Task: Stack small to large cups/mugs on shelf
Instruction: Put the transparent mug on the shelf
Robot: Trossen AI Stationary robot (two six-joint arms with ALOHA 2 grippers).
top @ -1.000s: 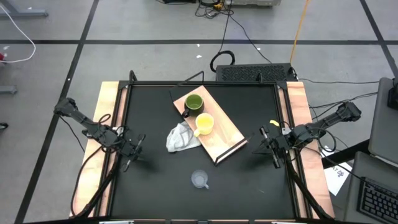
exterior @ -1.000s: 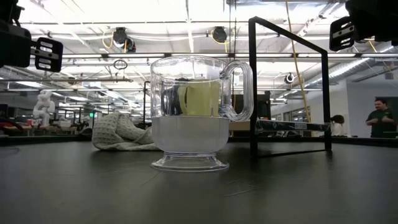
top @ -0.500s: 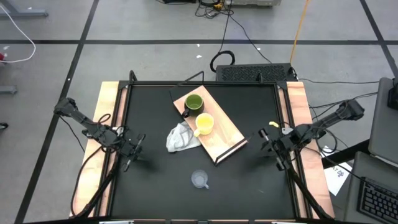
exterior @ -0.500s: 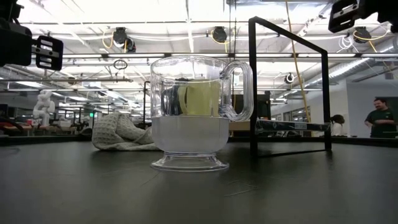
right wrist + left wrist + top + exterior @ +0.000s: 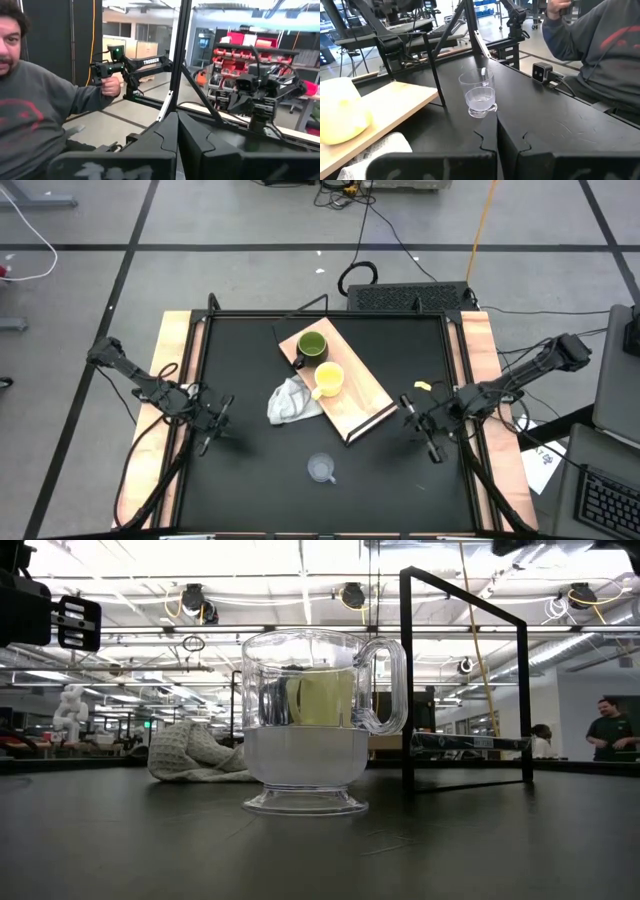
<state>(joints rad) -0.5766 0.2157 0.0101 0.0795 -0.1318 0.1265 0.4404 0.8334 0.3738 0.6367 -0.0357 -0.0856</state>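
Black tabletop (image 5: 250,470) holds the small clear glass cup (image 5: 321,469) at lower centre; the clenched, empty right gripper (image 5: 428,448) lies closer than the clenched left gripper (image 5: 207,439).

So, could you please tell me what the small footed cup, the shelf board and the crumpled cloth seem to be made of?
The small footed cup looks like clear glass or plastic: the yellow mug shows through it. The shelf board looks like pale matte wood with a thin dark, probably metal, frame. The cloth seems woven, waffle-textured fabric.
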